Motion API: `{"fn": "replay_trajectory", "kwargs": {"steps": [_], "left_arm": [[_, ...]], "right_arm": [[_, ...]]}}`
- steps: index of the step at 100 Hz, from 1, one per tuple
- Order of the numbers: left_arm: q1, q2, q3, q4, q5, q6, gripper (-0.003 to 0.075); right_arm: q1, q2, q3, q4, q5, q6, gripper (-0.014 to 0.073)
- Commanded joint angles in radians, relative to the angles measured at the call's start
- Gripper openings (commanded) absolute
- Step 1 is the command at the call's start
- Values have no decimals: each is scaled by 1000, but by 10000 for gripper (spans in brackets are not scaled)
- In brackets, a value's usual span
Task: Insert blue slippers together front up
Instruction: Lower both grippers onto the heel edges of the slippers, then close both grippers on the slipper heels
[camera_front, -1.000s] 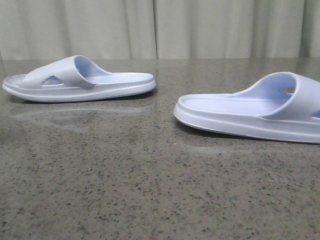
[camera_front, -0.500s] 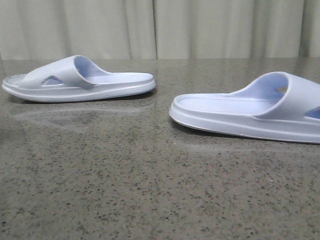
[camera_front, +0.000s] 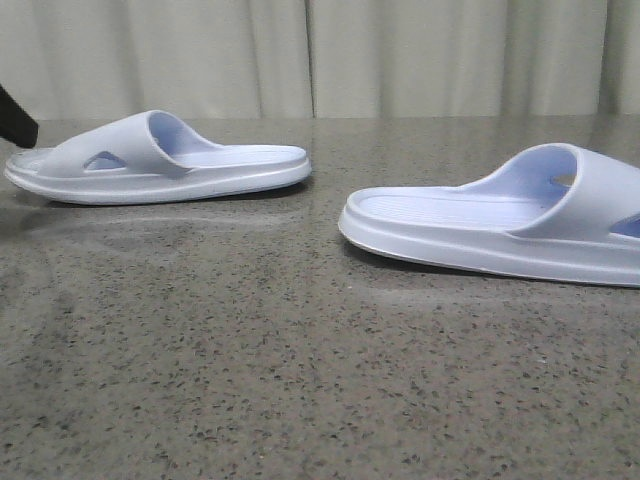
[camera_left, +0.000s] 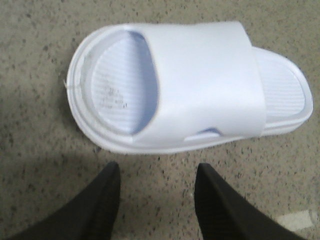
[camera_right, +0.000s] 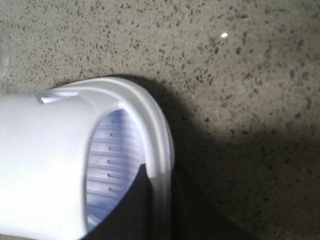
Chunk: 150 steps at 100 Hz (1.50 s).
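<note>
A dark speckled stone-look table fills the lower part of the front view, its glossy top carrying pale smears of reflected light. Behind its far edge hangs a pale, pleated curtain across the whole width. Close up, a small whitish patch lies on the surface, perhaps tape or glare.

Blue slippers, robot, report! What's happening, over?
Left gripper open, hovering beside left lavender-blue foam slipper. Right gripper's finger inside right foam slipper; grip unclear. Slippers apart on speckled stone table; nothing between.
</note>
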Motion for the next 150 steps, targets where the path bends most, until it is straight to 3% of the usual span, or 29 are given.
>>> {"fn": "replay_trajectory", "kwargs": {"steps": [1,42,57,76,123,135,146,150], "left_arm": [[-10,13,-79,-44,-5,6,304],[118,67,-137,-61,10,21,304],[118,99,-137,-80,42,59,304],[118,173,-137,-213,105,165,304],[118,251,-145,-333,113,273,293],[118,251,-145,-332,113,273,193],[118,251,-145,-332,117,273,15],[118,251,-145,-330,122,275,15]], "right_arm": [[-5,-18,-27,33,-6,-17,-107],[-5,-18,-27,33,-14,-17,-107],[-5,-18,-27,33,-17,-17,-107],[-5,-18,-27,33,-21,-17,-107],[-5,-18,-27,33,-33,-17,-107],[-5,-18,-27,33,-35,-17,-107],[-5,-18,-27,33,-36,-17,-107],[-5,-18,-27,33,-36,-17,-107]]}}
